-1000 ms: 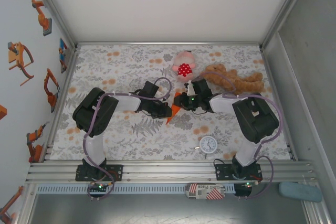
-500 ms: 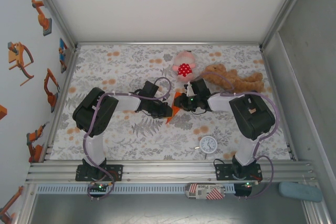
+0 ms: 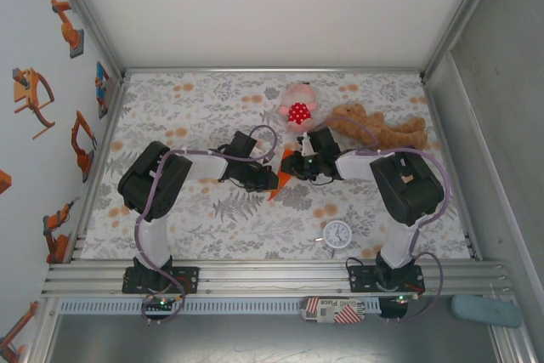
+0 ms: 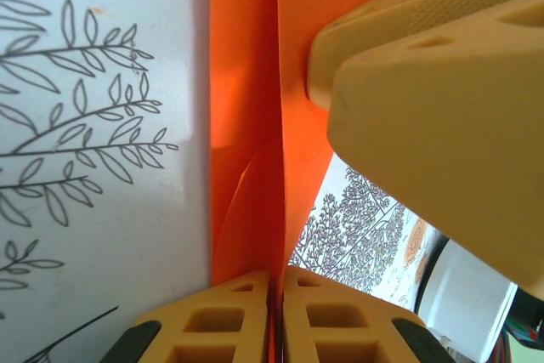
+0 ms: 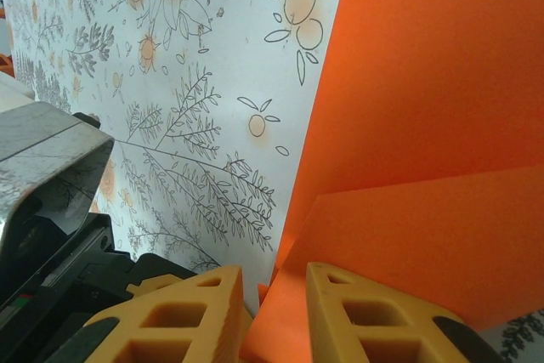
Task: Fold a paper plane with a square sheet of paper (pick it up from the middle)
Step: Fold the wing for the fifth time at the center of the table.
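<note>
The square sheet of paper (image 3: pixel 275 189), bright orange and folded into a narrow wedge, lies mid-table between both grippers. My left gripper (image 3: pixel 274 178) comes in from the left. In the left wrist view the left gripper (image 4: pixel 277 295) is shut on the paper's (image 4: pixel 246 125) raised centre fold, and the right gripper's yellow fingers (image 4: pixel 442 82) press in from the upper right. My right gripper (image 3: pixel 295 165) meets the paper from the right. In the right wrist view the right gripper (image 5: pixel 276 295) is open a little, jaws apart, with a flap of the paper (image 5: pixel 442 82) between them.
A pink plush toy with a red spotted front (image 3: pixel 297 109) and a brown teddy bear (image 3: pixel 384 130) lie just behind the right gripper. A small white clock (image 3: pixel 337 234) sits near the front right. The floral tablecloth (image 3: pixel 187 108) covers the table, with metal rails along the edges.
The right arm has lowered its gripper slightly. The left arm and the paper stay where they were.
</note>
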Motion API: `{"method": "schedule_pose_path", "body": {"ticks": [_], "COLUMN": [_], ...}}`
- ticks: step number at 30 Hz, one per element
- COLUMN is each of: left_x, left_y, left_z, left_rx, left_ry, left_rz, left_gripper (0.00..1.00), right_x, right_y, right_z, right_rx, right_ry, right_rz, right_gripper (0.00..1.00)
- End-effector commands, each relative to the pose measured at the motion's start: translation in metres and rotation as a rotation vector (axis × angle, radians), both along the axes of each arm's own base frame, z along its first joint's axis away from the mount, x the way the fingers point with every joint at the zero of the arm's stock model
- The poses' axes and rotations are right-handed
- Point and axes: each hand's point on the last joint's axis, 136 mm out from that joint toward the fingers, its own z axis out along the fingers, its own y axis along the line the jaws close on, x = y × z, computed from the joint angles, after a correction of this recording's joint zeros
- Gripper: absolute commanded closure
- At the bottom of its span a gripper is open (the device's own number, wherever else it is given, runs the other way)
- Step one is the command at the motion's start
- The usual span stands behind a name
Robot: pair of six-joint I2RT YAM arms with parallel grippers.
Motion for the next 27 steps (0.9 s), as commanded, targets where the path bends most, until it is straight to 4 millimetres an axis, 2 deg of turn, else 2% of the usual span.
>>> {"method": "schedule_pose_path", "body": {"ticks": [1,5,11,15,27], "left_x": [-0.006,-0.007,-0.006,-0.005,-0.005], "left_y": [0.017,0.019,0.019,0.019,0.019], "left_z": [-0.029,-0.032,-0.034,-0.034,-0.034], "left_rx": [0.099,0.096,0.09,0.091,0.089], "left_ry": [0.034,0.035,0.033,0.033,0.038], "left_rz": [0.018,0.025,0.033,0.035,0.036], "left_gripper": [0.88,0.89,0.89,0.89,0.89], "right_x": [0.004,-0.003,-0.014,-0.013,-0.011], "right_y": [0.003,-0.004,-0.006,-0.001,0.005], "right_z": [0.024,0.03,0.018,0.014,0.001], "right_rx": [0.027,0.025,0.042,0.057,0.053], "right_ry": [-0.088,-0.113,-0.072,-0.055,-0.019], "right_rz": [0.015,0.011,0.004,0.021,0.036], "right_gripper": [0.74,0.73,0.76,0.82,0.83]}}
